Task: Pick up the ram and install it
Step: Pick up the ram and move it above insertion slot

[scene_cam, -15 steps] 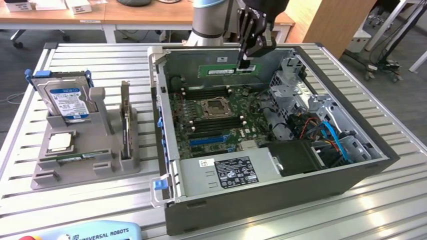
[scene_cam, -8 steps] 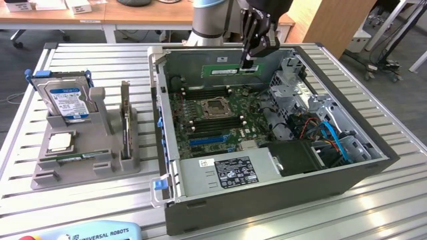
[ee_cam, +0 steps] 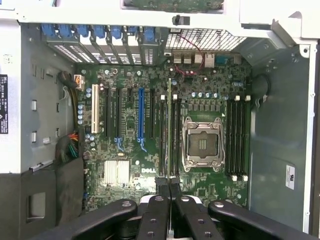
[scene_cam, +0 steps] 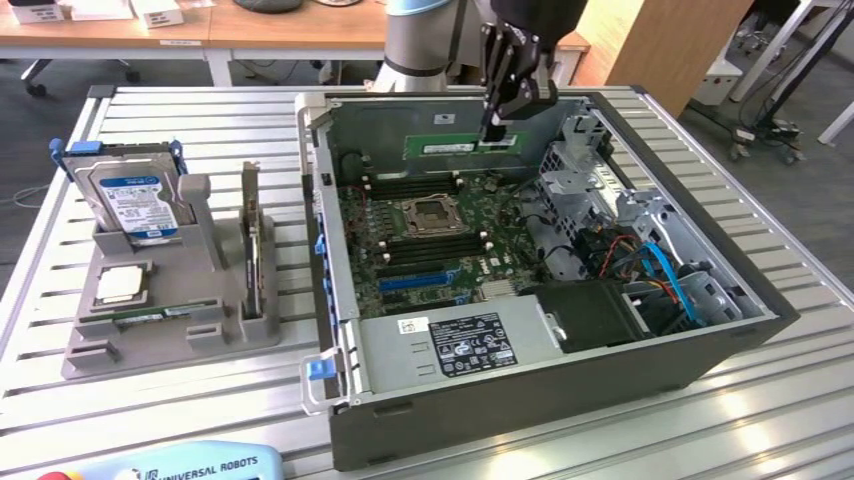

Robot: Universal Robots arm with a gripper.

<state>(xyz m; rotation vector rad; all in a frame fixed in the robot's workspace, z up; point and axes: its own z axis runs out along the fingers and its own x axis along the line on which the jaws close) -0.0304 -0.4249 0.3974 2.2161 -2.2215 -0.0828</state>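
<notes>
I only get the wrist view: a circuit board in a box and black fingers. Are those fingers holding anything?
Observer: It seems so: the gripper pinches the ram, a thin green stick, over the open case.
Operator: What's outside the case?
Observer: A grey holder stands at the exterior view's left of it.
Operator: Anything in it?
Observer: A hard drive, upright.
</notes>
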